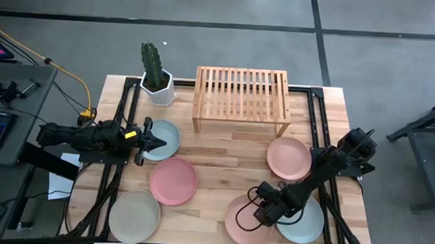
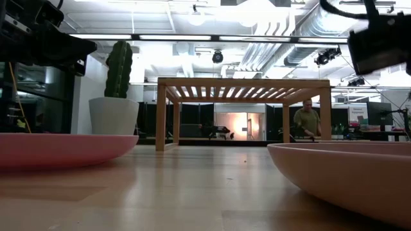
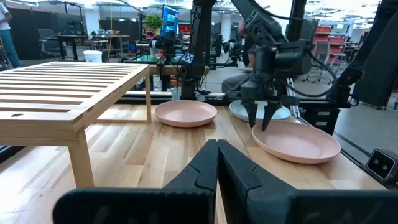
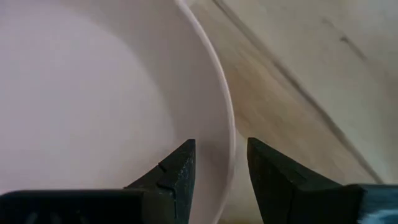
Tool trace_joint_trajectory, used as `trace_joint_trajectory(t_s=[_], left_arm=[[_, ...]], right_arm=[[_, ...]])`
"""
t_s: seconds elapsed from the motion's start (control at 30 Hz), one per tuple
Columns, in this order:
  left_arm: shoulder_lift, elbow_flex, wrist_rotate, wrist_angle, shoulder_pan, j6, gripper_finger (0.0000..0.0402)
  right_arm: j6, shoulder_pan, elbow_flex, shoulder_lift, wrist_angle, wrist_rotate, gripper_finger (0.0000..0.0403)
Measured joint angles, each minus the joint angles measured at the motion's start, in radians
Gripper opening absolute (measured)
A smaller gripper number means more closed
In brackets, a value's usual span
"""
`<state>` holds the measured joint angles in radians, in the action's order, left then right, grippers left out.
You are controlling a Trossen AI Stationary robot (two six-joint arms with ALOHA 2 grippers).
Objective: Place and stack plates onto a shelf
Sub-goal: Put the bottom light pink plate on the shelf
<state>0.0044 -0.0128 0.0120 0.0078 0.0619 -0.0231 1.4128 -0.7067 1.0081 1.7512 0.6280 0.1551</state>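
Note:
Six plates lie flat on the table: pale blue (image 1: 167, 138), pink (image 1: 173, 180), beige (image 1: 134, 215), pink (image 1: 241, 222), pale green (image 1: 305, 221) and pink (image 1: 289, 157). The wooden slatted shelf (image 1: 242, 99) stands on its legs at the far edge, with nothing on it. My left gripper (image 1: 154, 141) is shut and hovers level over the pale blue plate's left part; its shut fingers (image 3: 217, 165) point toward the table's right. My right gripper (image 4: 221, 165) is open, pointing down at the near pink plate (image 3: 297, 142). My right gripper comes from above with one finger (image 4: 180, 171) inside the near pink plate's rim (image 4: 230, 140) and the other finger (image 4: 270, 171) outside it. The plate lies flat on the table. Whether either finger touches the rim, I cannot tell.
A white pot with a cactus (image 1: 157, 79) stands left of the shelf. Black frame rails run along the table's left and right sides. Bare wood lies between the shelf and the plates. A person (image 2: 308, 122) stands far off in the room.

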Motion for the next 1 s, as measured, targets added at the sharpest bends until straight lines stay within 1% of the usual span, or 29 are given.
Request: trace_joint_trajectory(t_s=[0.1, 0.23, 0.33, 0.4, 0.5, 0.53, 0.77, 0.87, 1.0], left_arm=[[0.0, 0.0, 0.0, 0.0, 0.0, 0.0, 0.0], [0.0, 0.0, 0.0, 0.0, 0.0, 0.0, 0.0], [0.0, 0.0, 0.0, 0.0, 0.0, 0.0, 0.0], [0.0, 0.0, 0.0, 0.0, 0.0, 0.0, 0.0], [0.0, 0.0, 0.0, 0.0, 0.0, 0.0, 0.0], [0.0, 0.0, 0.0, 0.0, 0.0, 0.0, 0.0], [0.0, 0.0, 0.0, 0.0, 0.0, 0.0, 0.0], [0.0, 0.0, 0.0, 0.0, 0.0, 0.0, 0.0], [0.0, 0.0, 0.0, 0.0, 0.0, 0.0, 0.0]], right_arm=[[0.0, 0.0, -0.029, 0.0, -0.048, -0.003, 0.0126], [0.0, 0.0, -0.042, -0.001, -0.059, 0.0, 0.0126], [-0.004, 0.002, -0.042, -0.001, -0.064, 0.0, 0.0115], [0.006, 0.004, -0.042, -0.001, -0.064, 0.001, 0.0089], [0.007, 0.014, -0.037, -0.002, -0.092, -0.001, 0.0023], [0.002, 0.021, -0.034, -0.002, -0.097, -0.006, 0.0013], [-0.123, 0.079, -0.009, -0.019, -0.157, -0.038, 0.0004], [-0.185, 0.109, -0.008, -0.047, -0.182, -0.081, 0.0001], [-0.261, 0.145, -0.008, -0.116, -0.178, -0.147, 0.0]])
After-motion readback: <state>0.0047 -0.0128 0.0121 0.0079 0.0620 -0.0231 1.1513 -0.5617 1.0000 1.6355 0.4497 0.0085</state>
